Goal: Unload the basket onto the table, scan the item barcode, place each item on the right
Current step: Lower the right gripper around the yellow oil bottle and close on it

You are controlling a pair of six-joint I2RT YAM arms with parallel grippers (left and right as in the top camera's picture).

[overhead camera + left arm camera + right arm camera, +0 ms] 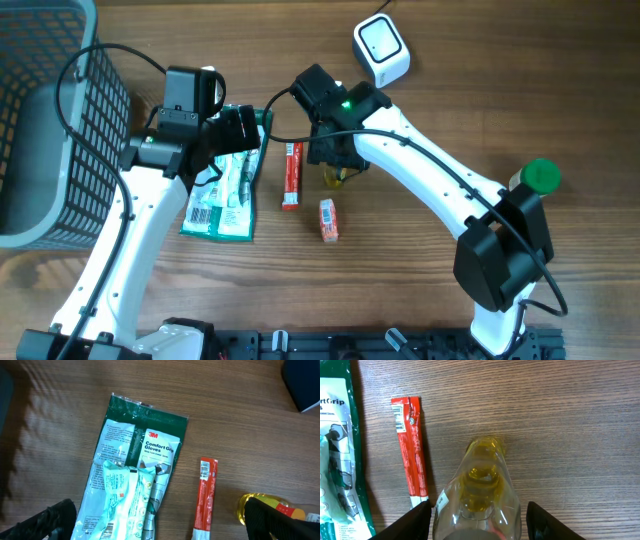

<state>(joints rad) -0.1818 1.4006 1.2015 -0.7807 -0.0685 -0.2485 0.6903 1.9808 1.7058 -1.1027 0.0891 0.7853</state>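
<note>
A clear bottle of yellow oil [480,485] stands upright between the fingers of my right gripper [479,525], which is shut on it near the top. In the overhead view this bottle [337,176] shows just below the right gripper [335,160], at the table's middle. The white scanner [382,48] sits at the back, apart from the bottle. My left gripper [160,527] hangs open over a green glove packet [145,445] with nothing between its fingers; from overhead the left gripper [238,130] is over the top of that packet [222,195]. A barcode on the bottle is visible.
A red stick sachet [291,175] lies between the packet and the bottle. A small orange packet [328,218] lies nearer the front. A grey mesh basket [50,120] fills the left edge. A green-capped object [541,176] stands at the right.
</note>
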